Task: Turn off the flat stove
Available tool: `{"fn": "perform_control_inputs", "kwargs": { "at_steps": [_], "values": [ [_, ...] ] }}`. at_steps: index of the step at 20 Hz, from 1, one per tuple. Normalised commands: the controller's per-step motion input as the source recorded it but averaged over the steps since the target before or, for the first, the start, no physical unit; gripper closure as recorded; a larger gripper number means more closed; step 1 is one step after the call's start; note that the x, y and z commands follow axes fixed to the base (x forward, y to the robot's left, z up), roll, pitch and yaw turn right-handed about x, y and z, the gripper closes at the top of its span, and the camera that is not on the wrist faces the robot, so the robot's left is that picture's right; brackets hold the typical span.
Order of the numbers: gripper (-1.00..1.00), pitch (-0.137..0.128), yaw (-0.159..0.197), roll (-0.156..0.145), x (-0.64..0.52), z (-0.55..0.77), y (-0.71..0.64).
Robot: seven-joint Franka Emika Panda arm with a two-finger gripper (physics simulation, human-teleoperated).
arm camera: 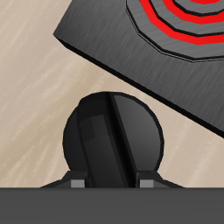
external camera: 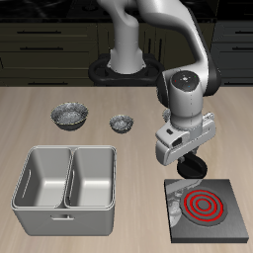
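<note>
Wooden tabletop | flat stove (external camera: pixel 208 210) rings glowing red, so on | gripper (external camera: pixel 191 166) right over knob (arm camera: pixel 112 140) to twist it | fingers barely visible, can't tell open or closed

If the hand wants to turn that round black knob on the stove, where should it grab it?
Probably across the raised ridge running over the top of the black knob, one finger on each side, coming straight down from above. The knob sits at the back edge of the flat stove, whose rings glow red. The hand hangs just above it.
</note>
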Motion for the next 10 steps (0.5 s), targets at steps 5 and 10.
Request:
{"fn": "perform_control_inputs", "kwargs": {
  "at_steps": [5,10],
  "values": [
    [1.0,-0.007,-0.078,0.007,0.03,0.09,0.05],
    [1.0,-0.004,-0.065,0.01,0.0,0.05,0.02]
  ]
}}
